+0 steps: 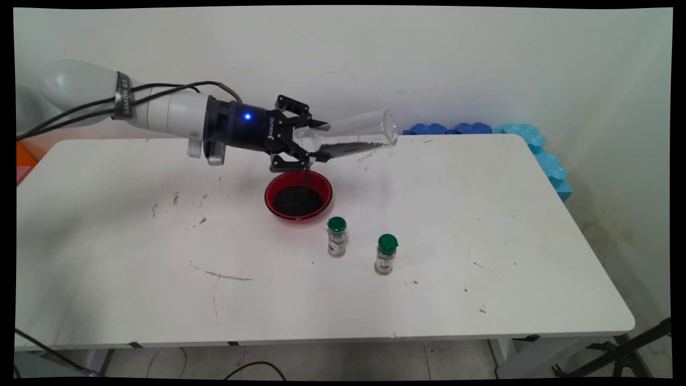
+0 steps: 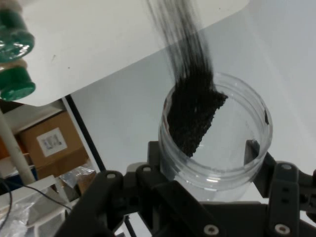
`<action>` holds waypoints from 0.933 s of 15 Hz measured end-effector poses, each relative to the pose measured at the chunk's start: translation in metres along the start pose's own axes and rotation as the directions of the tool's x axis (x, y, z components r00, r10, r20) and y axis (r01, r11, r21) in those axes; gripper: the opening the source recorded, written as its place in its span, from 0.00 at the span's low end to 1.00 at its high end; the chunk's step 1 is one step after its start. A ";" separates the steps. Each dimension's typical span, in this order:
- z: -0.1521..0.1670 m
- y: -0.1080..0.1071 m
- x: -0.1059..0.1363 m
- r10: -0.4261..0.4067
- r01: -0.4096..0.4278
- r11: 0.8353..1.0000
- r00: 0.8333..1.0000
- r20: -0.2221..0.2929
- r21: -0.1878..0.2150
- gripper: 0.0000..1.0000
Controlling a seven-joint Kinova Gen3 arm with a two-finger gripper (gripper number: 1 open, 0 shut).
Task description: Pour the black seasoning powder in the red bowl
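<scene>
My gripper (image 1: 321, 140) is shut on a clear plastic jar (image 1: 353, 136), held tipped almost level above the table, its closed end pointing right. Black grains (image 1: 351, 147) lie along the jar's lower side. A thin stream of them (image 1: 306, 172) falls from the mouth by the fingers into a red bowl (image 1: 274, 185) directly below, which holds a dark heap of grains (image 1: 297, 201). In the hand view the gripper (image 2: 203, 150) clasps the jar (image 2: 217, 133) on both sides, and grains (image 2: 190, 118) stream out past its rim.
Two small spice jars with green lids (image 1: 336, 237) (image 1: 386, 254) stand just right of and nearer than the bowl; their lids (image 2: 15, 59) show in the hand view. Blue foam pieces (image 1: 536, 145) line the white table's (image 1: 482, 214) far right edge.
</scene>
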 end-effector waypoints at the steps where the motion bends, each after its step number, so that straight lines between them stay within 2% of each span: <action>1: 0.000 0.000 0.001 -0.008 0.008 1.000 1.000 0.001 -0.006 0.00; 14: -0.005 0.002 0.009 -0.151 0.153 0.984 0.988 0.037 -0.090 0.00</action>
